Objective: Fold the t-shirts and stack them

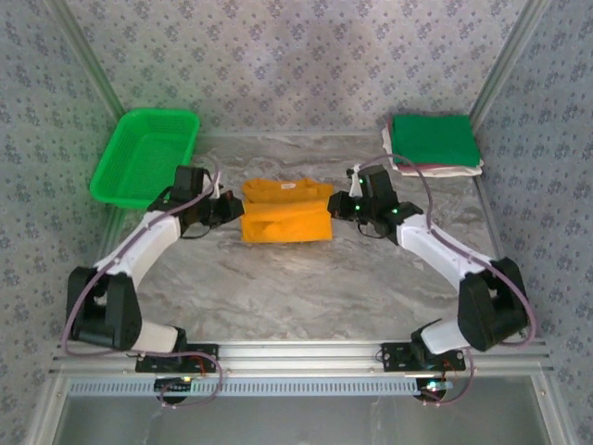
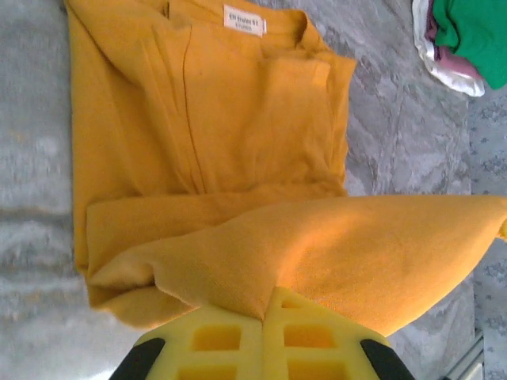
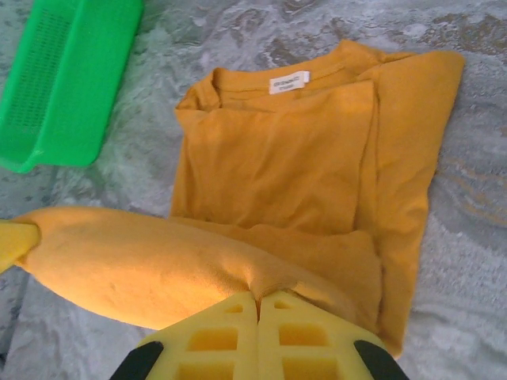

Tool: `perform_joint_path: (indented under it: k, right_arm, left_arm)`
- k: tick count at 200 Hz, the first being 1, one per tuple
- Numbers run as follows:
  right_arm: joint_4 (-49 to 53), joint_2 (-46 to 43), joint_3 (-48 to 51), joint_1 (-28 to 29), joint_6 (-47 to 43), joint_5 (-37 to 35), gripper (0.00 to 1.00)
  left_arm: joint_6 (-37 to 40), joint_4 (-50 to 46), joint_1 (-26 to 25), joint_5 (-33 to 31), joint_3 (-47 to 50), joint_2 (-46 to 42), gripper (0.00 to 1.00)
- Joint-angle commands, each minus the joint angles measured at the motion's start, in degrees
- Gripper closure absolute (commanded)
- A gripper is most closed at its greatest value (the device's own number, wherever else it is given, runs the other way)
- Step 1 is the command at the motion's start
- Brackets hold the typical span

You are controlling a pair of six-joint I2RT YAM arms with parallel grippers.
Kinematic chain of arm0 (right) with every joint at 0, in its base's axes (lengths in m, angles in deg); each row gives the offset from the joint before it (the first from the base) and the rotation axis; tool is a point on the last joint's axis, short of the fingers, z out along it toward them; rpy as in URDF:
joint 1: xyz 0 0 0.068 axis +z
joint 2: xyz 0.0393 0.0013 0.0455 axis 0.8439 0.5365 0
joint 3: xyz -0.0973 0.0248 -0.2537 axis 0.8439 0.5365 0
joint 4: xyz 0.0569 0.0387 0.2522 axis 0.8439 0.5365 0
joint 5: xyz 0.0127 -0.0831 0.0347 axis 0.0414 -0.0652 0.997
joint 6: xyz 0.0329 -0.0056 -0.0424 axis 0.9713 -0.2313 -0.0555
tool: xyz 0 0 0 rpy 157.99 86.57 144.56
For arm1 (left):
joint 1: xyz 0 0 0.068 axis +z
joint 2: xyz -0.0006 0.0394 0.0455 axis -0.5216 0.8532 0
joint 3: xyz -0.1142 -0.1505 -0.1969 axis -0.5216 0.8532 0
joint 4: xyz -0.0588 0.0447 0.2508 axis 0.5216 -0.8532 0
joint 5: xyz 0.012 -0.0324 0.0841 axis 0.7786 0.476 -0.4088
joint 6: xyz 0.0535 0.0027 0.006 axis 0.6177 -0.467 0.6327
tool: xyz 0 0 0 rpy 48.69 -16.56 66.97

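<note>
left pincer (image 2: 263, 317) and right pincer (image 3: 258, 299) both clamp the one orange t-shirt (image 1: 285, 211); three folded tees (image 1: 434, 141) stacked.

The left arm (image 1: 139, 246) is seen bent at the lower left of the top view, reaching up and inward. The right arm (image 1: 445, 255) is mirrored at the lower right. The left gripper (image 1: 228, 209) and right gripper (image 1: 339, 206) are placed either side of centre, each with yellow jaws pressed together on a fold of the orange-yellow t-shirt (image 1: 287, 222).

arms (image 1: 139, 246): white links, black joints | cables (image 1: 83, 292): greyish (looped) | jaws: yellow, ribbed
</note>
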Motion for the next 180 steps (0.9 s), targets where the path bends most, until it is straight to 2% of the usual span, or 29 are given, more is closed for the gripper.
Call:
perform_joint_path:
  k: [1, 47, 86, 92, 99, 109, 114, 125, 134, 140, 151, 160, 169, 180]
  right_arm:
    - [-1.9, 3.1, -3.4, -1.8, -1.4, 0.7, 1.00]
    - [-1.6, 9.5, -9.6, -3.7, -1.3, 1.9, 1.00]
    - [-3.2, 18.8, -17.8, -6.0, -1.4, 2.0, 1.00]
    - [-3.2, 20.9, -19.9, -6.6, -1.3, 2.1, 1.00]
    - [-3.2, 23.7, -22.8, -7.4, -1.3, 2.9, 1.00]
    - [-2.4, 28.0, -28.0, -8.5, -0.8, 3.1, 1.00]
    - [-1.7, 30.5, -31.0, -9.2, -0.3, 3.0, 1.00]
    - [1.8, 36.5, -39.5, -10.6, 0.3, 3.0, 0.75]
    - [5.1, 41.6, -46.8, -11.7, 1.1, 3.4, 0.74]
    - [6.6, 44.6, -51.2, -12.4, 1.5, 3.5, 0.73]
    - [10.2, 49.0, -58.8, -13.1, 1.7, 4.6, 0.64]
    - [12.7, 51.1, -63.1, -13.4, 1.4, 7.6, 0.61]
    - [12.7, 50.3, -62.5, -13.4, 0.9, 8.6, 0.59]
    - [12.9, 47.8, -58.7, -13.0, -0.5, 7.4, 0.58]
  left_arm:
    - [4.2, -0.2, 0.8, 1.1, -4.6, 3.7, 1.00]
    - [4.8, 1.2, 1.9, 0.7, -10.2, 8.7, 1.00]
    - [6.7, 1.3, 4.0, 0.2, -19.5, 19.5, 1.00]
    - [6.7, 1.5, 4.4, 0.5, -21.5, 21.7, 0.95]
    - [7.0, 1.9, 4.8, 1.3, -24.4, 24.2, 0.84]
    - [7.6, 1.7, 5.4, 1.7, -29.3, 28.8, 0.78]
    - [7.7, 1.2, 5.7, 1.6, -32.6, 31.1, 0.71]
    - [8.1, -1.6, 6.5, 1.8, -40.8, 37.0, 0.54]
    - [8.5, -4.1, 7.0, 1.6, -48.1, 41.6, 0.44]
    - [8.9, -5.6, 7.4, 1.5, -52.7, 44.4, 0.41]
    - [8.7, -10.2, 8.1, 0.4, -61.2, 48.4, 0.41]
    - [8.7, -13.5, 8.4, 0.5, -65.4, 49.6, 0.41]
    - [9.1, -13.7, 8.0, -0.2, -64.8, 48.1, 0.41]
    - [9.4, -11.2, 6.7, -2.1, -58.7, 43.5, 0.41]
